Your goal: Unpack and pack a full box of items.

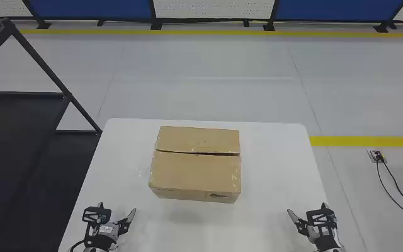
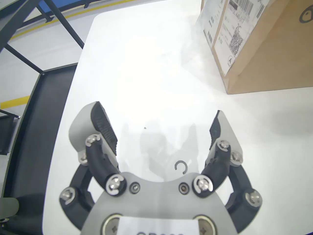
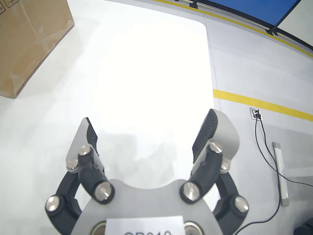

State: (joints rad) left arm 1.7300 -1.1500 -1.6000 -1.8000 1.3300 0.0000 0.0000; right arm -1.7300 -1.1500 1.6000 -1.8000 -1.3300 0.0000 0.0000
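You have the cardboard box [image 1: 196, 164] sitting closed at the centre of the top view, in the middle of the white table [image 1: 277, 189]. Its top flaps [image 1: 196, 173] are folded down and meet along a seam [image 1: 196, 152] running across it. That placement looks deliberate: the box sits between both arms, so either should be able to get at the flaps. Nothing is unpacked yet, so I judge you to be at the very start.

Your left gripper [image 1: 108, 225] hovers at the lower left of the frame and your right gripper [image 1: 313, 223] at the lower right, each well apart from the box. Both are spread wide with nothing between the pads [image 2: 104, 123], and both point forward, about level, over bare tabletop. Opening the flaps looks like your first move.
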